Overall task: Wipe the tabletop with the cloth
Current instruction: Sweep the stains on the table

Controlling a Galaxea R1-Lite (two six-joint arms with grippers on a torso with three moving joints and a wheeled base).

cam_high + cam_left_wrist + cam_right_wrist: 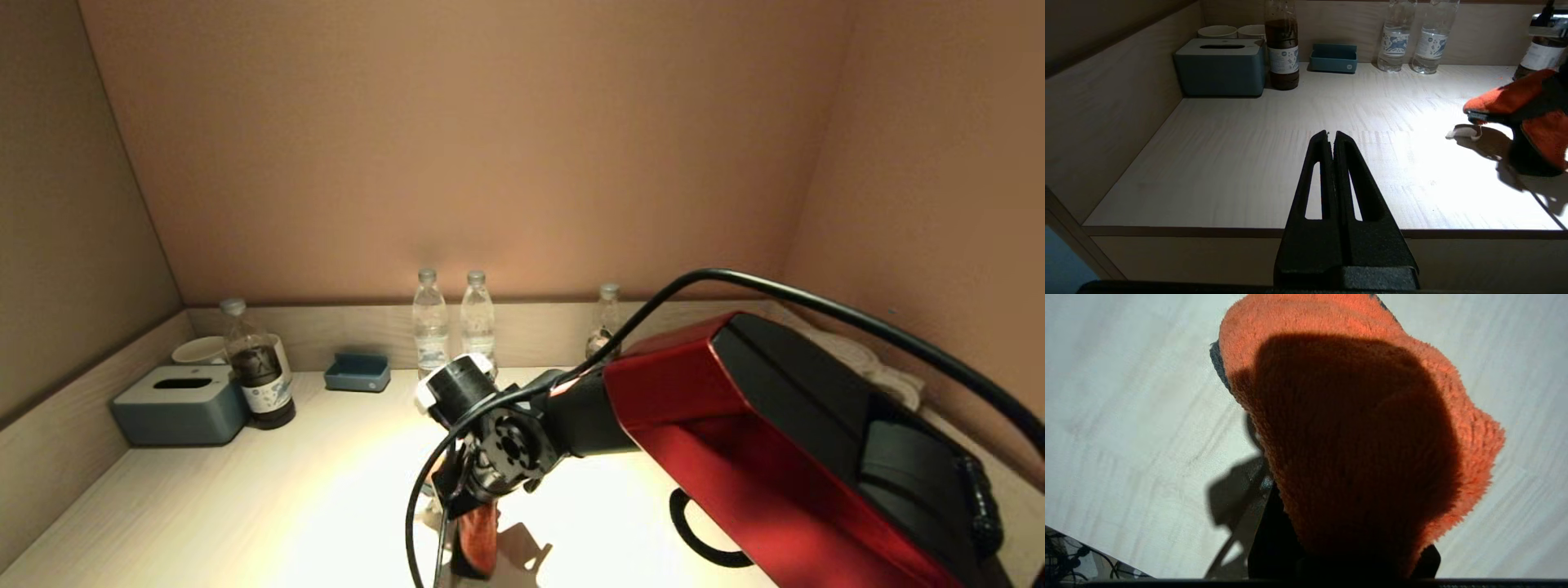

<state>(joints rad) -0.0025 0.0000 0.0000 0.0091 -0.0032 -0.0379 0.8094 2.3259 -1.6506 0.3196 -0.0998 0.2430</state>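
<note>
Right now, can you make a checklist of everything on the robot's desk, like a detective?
Surface: pale wood tabletop, brightly lit; a small white scrap lies on it near the cloth.
Job's things: orange cloth held by the right gripper, low over the tabletop.
Clutter: tissue box, dark bottle, cups, blue tray, two water bottles, one more bottle, all along the back.
Grippers: left gripper shut, empty, at the front edge; right shut on the cloth.
Cables: black cable loops over the right arm.
Surroundings: brown walls on three sides; white towel in the right corner.
</note>
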